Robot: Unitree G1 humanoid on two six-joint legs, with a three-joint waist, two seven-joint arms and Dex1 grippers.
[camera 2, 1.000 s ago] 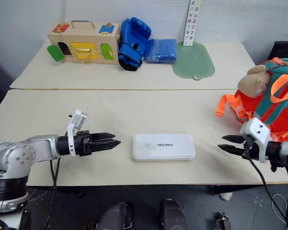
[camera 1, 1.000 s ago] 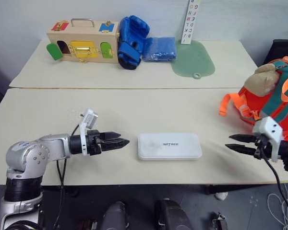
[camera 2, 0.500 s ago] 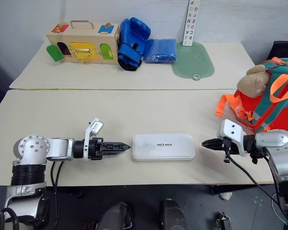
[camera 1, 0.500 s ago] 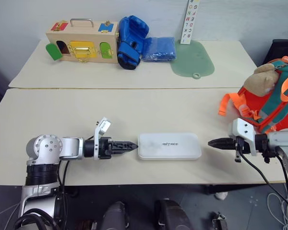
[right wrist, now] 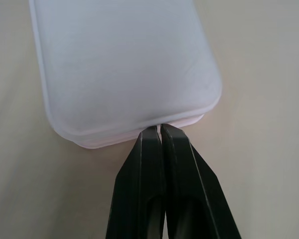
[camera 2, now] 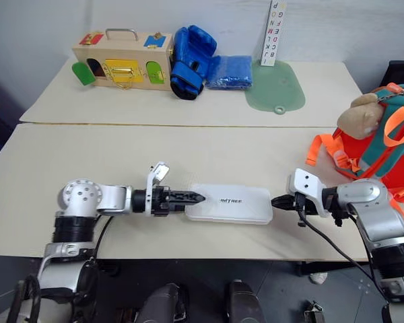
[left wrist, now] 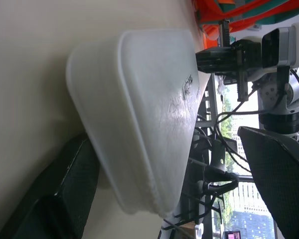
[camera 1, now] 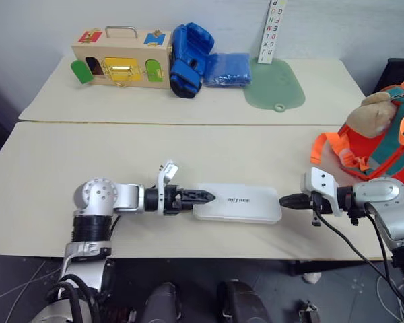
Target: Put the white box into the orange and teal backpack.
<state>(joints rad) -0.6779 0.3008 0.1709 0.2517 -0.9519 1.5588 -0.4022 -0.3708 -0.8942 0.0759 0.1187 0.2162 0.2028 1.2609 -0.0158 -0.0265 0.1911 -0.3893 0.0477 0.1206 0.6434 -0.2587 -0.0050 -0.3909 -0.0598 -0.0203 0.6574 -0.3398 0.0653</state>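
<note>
I read this as a robotics lab or test room: two plain cream tables pushed together against a bare pale wall, loose cables trailing on the dark floor at four o'clock, practice props like a wooden latch box at eleven o'clock

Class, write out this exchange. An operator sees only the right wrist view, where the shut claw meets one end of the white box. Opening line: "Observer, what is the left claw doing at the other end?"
Observer: The left claw is open and straddles the other end of the white box.
Operator: Where is the backpack from here?
Observer: The orange and teal backpack stands at the right end of the table, beyond the right claw and apart from the box.
</note>
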